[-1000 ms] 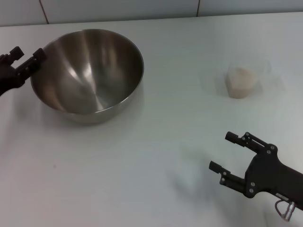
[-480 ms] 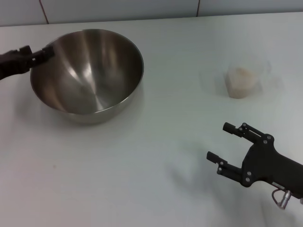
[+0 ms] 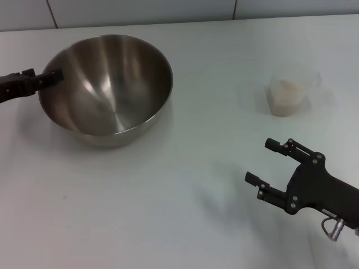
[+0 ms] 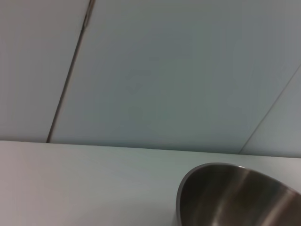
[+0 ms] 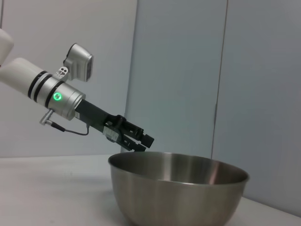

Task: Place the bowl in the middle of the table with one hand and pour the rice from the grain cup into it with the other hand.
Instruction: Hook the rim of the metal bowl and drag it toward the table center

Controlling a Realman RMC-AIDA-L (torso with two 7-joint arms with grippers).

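The steel bowl (image 3: 106, 87) stands on the white table (image 3: 185, 185) at the far left. It also shows in the left wrist view (image 4: 235, 200) and the right wrist view (image 5: 176, 188). My left gripper (image 3: 53, 77) is at the bowl's left rim with its fingers open; the right wrist view shows it (image 5: 142, 142) at the rim's top. The clear grain cup (image 3: 287, 95) holds a heap of rice (image 3: 285, 88) and stands at the right. My right gripper (image 3: 261, 161) is open and empty, low over the table, in front of the cup.
A pale tiled wall (image 3: 140, 11) runs along the table's far edge. Bare tabletop lies between the bowl and the cup.
My left gripper has turned on its side and is open at the bowl's left rim. The bowl has shifted slightly to the right. The right gripper has barely moved.
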